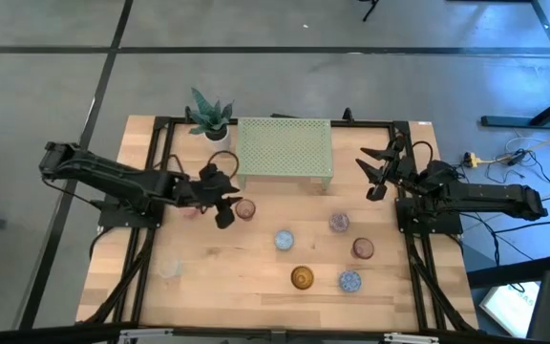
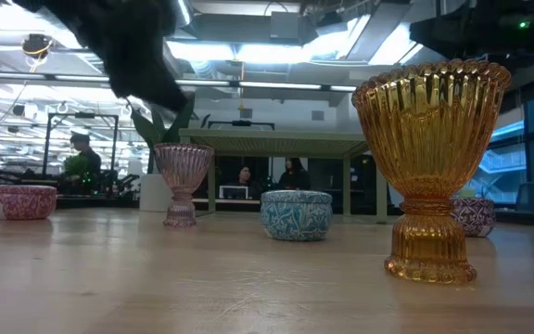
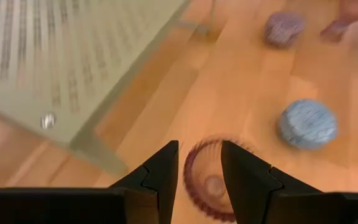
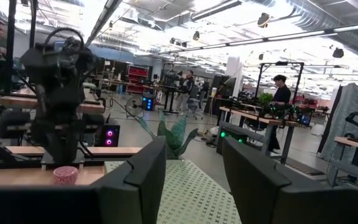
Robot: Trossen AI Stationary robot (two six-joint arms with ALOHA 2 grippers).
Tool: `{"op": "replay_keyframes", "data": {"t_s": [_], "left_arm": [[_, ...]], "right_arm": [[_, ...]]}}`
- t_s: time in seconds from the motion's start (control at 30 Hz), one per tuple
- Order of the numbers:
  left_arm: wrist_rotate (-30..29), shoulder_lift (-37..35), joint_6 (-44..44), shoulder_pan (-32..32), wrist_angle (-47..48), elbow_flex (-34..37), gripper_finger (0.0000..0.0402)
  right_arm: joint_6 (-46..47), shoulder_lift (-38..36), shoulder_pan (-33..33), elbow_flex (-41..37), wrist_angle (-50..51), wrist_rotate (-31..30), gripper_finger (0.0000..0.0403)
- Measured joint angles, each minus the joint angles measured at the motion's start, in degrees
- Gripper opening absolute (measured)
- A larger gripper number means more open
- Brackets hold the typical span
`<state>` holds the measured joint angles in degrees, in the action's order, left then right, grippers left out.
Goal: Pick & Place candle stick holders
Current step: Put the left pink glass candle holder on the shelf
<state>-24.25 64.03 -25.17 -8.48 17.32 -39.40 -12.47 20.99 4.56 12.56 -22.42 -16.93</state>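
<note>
A pinkish-brown ribbed glass goblet stands on its foot on the wooden table; it also shows in the low view. My left gripper is open just above and beside it. In the left wrist view the goblet's rim shows below the gap between the fingers. I see no touch. Other holders stand on the table: a blue mosaic one, a speckled one, a pinkish-brown one, an amber goblet and a blue speckled one. My right gripper is open and empty, raised at the right.
A pale green perforated stand stands at the far middle, with a potted green plant at its left. A pink mosaic cup stands by the left arm. People show in the room behind the table.
</note>
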Motion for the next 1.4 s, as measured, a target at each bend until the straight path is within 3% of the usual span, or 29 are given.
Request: {"op": "replay_keyframes", "data": {"t_s": [0.27, 0.43, 0.8, 0.97, 1.2, 1.4], "left_arm": [[0.5, 4.81, -7.17, 1.15, 2.28, 0.0, 0.0118], [3.32, 7.99, -7.28, 1.09, 1.74, 0.02, 0.0118], [2.84, 12.2, -6.95, 1.15, 1.82, 0.02, 0.0117], [2.03, 12.41, -3.64, 1.04, 1.79, 0.02, 0.0091], [1.25, 12.22, -1.55, 1.02, -0.15, -0.13, 0.0025], [3.72, 12.44, 5.37, 0.87, -6.03, 0.11, 0.0023]], "right_arm": [[0.11, 0.0, 0.0, 0.0, 0.16, 0.01, 0.0162], [0.22, 0.0, 0.0, 0.0, 0.99, 0.0, 0.0162], [0.27, 0.01, -0.02, 0.0, 1.02, 0.02, 0.0162], [0.26, 0.0, -0.01, 0.0, 1.01, 0.02, 0.0162], [0.26, 0.0, 0.0, 0.0, 1.01, 0.02, 0.0162], [0.25, 0.0, -0.01, 0.0, 1.01, 0.02, 0.0162]]}}
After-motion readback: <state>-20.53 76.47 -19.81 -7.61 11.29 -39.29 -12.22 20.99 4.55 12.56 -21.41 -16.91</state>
